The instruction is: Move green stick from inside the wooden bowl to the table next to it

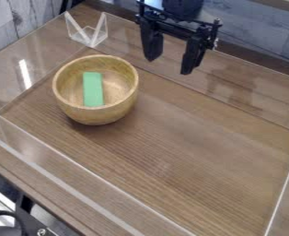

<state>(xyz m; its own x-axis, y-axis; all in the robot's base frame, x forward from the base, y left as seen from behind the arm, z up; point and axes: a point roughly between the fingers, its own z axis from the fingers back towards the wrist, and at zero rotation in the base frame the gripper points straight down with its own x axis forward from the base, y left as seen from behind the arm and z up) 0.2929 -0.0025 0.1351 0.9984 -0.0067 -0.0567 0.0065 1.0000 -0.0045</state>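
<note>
The green stick [94,88] lies flat inside the wooden bowl [97,112], which sits on the left half of the table [196,138]. It rests lengthwise on the bowl's floor. My gripper [170,55] hangs above the table's far side, to the right of the bowl and well clear of it. It points straight down. Its two black fingers [190,56] stand apart with nothing between them.
Clear plastic walls [61,180] run along the table's edges, with a clear bracket [86,32] at the far left corner. Bare wood-grain surface stretches to the right of and in front of the bowl.
</note>
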